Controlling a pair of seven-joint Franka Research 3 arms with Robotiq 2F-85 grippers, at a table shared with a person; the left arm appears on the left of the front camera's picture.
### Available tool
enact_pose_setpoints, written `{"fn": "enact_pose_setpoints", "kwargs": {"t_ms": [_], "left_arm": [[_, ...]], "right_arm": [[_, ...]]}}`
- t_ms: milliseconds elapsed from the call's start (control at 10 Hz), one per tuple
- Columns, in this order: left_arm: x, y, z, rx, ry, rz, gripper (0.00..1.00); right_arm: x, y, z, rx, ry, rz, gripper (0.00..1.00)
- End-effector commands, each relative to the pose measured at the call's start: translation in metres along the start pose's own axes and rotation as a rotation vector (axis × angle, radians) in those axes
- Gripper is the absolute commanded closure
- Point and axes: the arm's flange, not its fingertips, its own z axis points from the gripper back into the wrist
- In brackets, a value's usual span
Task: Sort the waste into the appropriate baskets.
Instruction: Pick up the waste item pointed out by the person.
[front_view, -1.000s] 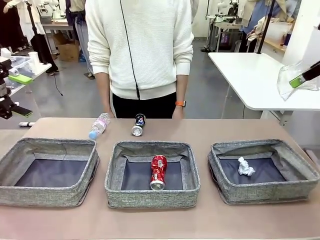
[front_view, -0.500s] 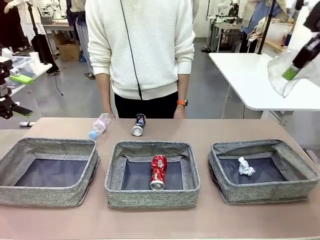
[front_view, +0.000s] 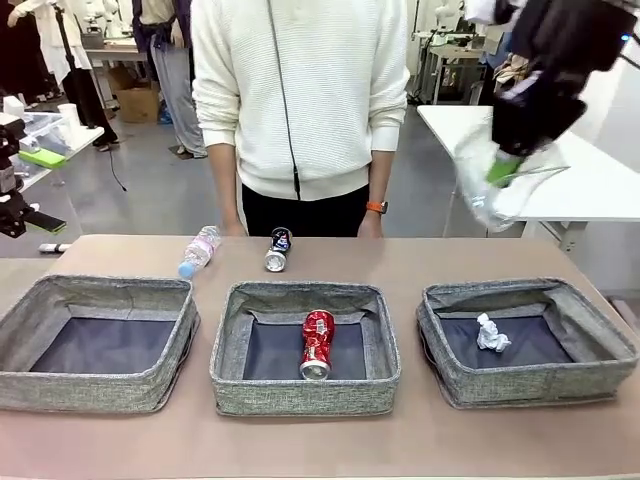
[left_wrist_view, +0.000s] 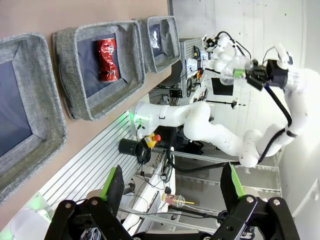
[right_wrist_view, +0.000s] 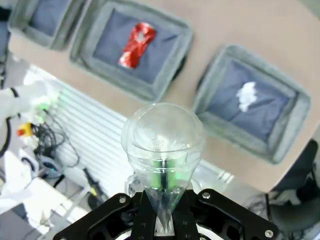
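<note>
Over the bench's right end: right gripper (front_view: 505, 168), pressed together on the clear plastic cup (front_view: 482, 190), cup tilted, high in the air.
Change, cup: one second ago it hangs at the picture's far right edge; now it has swung in toward the middle and shows above the right basket (front_view: 530, 385).
Right wrist view: gripper (right_wrist_view: 162, 212) pinches the cup (right_wrist_view: 162, 135) by its narrow end, wide end pointing down at the bench; middle and right baskets lie below.
Left gripper (left_wrist_view: 172, 185): spread wide, holding nothing, off to the side of the bench; unchanged.
Middle basket (front_view: 300, 395): dented red can (front_view: 316, 343) lying on the dark bottom, same spot as before.
Right basket, contents: crumpled white paper ball (front_view: 491, 333), not moved.
Left basket (front_view: 95, 395): dark bottom bare, as before.
Bench (front_view: 420, 262), far edge: blue-capped bottle (front_view: 198, 251) and dark can (front_view: 277, 249) lying on their sides, near each other, behind the baskets; neither has moved.
Person (front_view: 300, 100): standing at the far side, shifted slightly toward the picture's right.
</note>
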Motion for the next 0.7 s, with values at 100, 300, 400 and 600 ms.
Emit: {"fn": "enact_pose_setpoints", "kwargs": {"t_ms": [100, 300, 400, 600], "left_arm": [[-0.002, -0.002, 0.001, 0.004, 0.006, 0.002, 0.00], [-0.002, -0.002, 0.001, 0.004, 0.006, 0.002, 0.00], [-0.002, -0.002, 0.001, 0.004, 0.006, 0.002, 0.00], [-0.002, -0.002, 0.001, 0.004, 0.006, 0.002, 0.00]], "right_arm": [[0.032, 0.121, 0.008, -0.223, 0.112, -0.054, 0.97], [0.039, 0.184, 0.016, -0.296, 0.112, -0.029, 0.97], [0.042, 0.204, 0.022, -0.292, 0.131, -0.005, 0.97], [0.052, 0.225, 0.041, -0.275, 0.176, -0.018, 0.97]]}}
